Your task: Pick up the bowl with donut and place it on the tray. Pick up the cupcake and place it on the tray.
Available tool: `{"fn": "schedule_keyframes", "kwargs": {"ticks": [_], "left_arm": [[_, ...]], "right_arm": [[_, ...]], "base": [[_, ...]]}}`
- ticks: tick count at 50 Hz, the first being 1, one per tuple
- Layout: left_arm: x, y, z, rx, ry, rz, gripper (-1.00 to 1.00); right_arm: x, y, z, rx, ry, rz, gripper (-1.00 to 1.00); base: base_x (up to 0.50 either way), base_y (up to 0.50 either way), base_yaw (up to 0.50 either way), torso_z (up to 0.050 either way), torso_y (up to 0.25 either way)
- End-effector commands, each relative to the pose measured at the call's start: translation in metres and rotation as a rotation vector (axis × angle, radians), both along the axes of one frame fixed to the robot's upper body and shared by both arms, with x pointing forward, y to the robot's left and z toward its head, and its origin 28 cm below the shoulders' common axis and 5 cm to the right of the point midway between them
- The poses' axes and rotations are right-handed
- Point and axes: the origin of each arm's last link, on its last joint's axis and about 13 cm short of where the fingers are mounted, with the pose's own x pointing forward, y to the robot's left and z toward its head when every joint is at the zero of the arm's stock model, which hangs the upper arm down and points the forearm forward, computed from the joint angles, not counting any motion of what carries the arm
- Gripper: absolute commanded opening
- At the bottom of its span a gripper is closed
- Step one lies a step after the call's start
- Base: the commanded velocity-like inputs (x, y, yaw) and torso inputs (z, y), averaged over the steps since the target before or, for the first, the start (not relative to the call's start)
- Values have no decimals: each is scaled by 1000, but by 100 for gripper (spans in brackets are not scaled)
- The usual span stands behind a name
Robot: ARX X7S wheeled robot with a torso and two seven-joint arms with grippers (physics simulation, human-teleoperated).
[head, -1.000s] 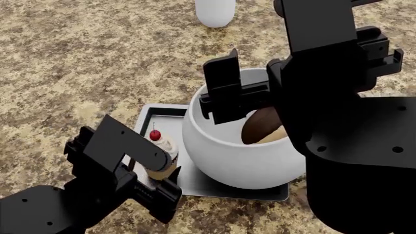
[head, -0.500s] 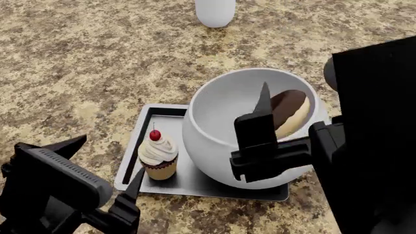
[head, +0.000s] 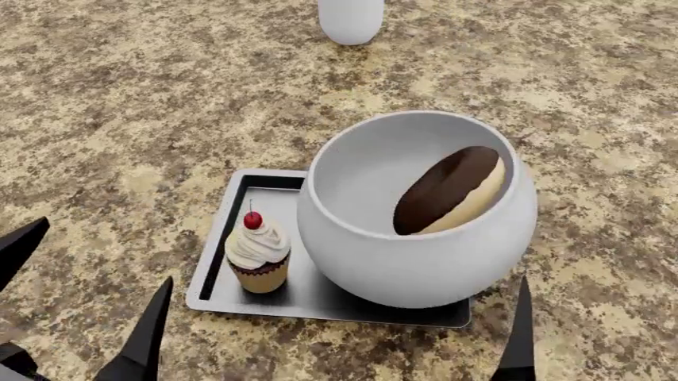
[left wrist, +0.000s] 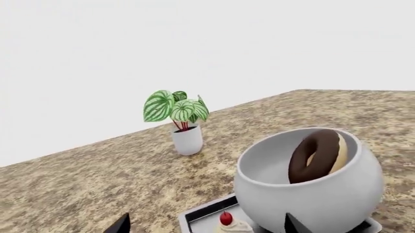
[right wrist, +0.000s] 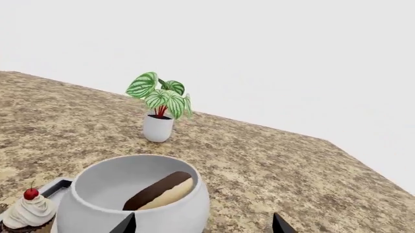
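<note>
**Bowl and cupcake both sitting on the tray**

I see the bowl (head: 418,210) resting on the tray (head: 317,298), covering its right part and overhanging the edge. The donut (head: 450,190) leans tilted against the bowl's inner wall, icing facing up. The cupcake (head: 257,252) stands upright on the tray just beside the bowl, on the left. The tray lies on the table (head: 138,103).

Further back, well apart from the tray, stands a small white pot (left wrist: 187,141) with a green striped plant (left wrist: 175,106). Nothing stands between it and the bowl.

My left tool (head: 85,302) shows only dark finger points, spread wide and gripping nothing. My right tool (right wrist: 202,224) likewise stands wide apart, empty, near the bowl.
</note>
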Motion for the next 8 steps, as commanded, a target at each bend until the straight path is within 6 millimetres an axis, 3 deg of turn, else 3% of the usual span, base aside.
{"fn": "schedule_keyframes", "kwargs": {"ticks": [1, 8], "left_arm": [[-22, 5, 7, -77, -61, -26, 100], [-29, 10, 7, -101, -74, -29, 100]], "right_arm": [[-25, 3, -25, -4, -96, 94, 100], [-32, 3, -32, -21, -106, 89, 100]], "base": [[0, 0, 0, 0, 0], [0, 0, 0, 0, 0]]}}
